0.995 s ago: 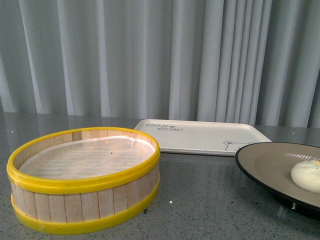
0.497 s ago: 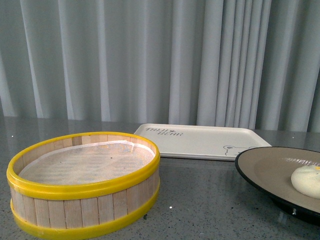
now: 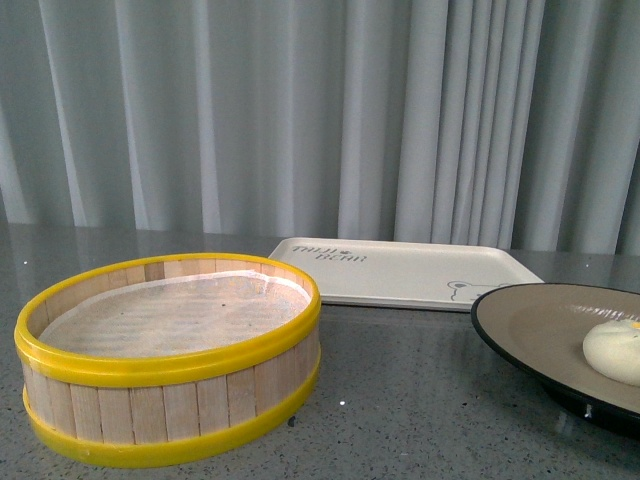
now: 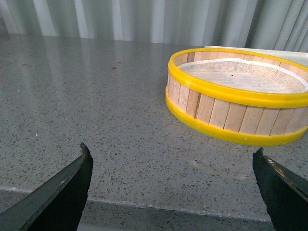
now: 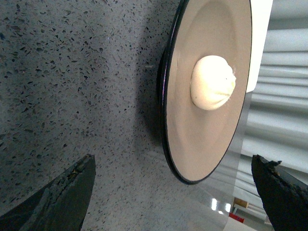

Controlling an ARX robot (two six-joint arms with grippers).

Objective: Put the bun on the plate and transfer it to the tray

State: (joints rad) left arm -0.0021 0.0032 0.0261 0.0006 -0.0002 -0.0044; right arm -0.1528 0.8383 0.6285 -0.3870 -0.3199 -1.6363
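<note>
Cream-white and pleated, the bun (image 3: 612,352) is sitting on the beige inside of the plate (image 3: 535,322), toward the right of it as I'm seeing it through the front camera. The frame edge is cutting off both of them there. In the right wrist feed the bun (image 5: 212,82) is showing whole, lying roughly at the plate's middle, with the black rim running all round it.

The plate is resting on the grey speckled table (image 3: 400,400), not on the tray (image 3: 400,275). That pale tray is lying flat just behind the plate, nearer the curtain (image 3: 300,120), with its dark lettering and the small bear drawing facing up. From the front the plate's rim is overlapping the tray's near corner, and I cannot tell whether they are touching.

Further left, well apart from the plate, the yellow-rimmed wooden steamer basket (image 3: 170,400) is standing upright, with a white liner showing inside it.

I'm seeing neither arm in the front feed. The right gripper (image 5: 173,157) is hanging above the table with its dark fingers spread wide, gripping nothing, and the plate is lying between them in its view but further off. The left gripper (image 4: 172,147) is likewise gaping wide and empty over bare table, with the basket lying ahead of it and off toward one finger.
</note>
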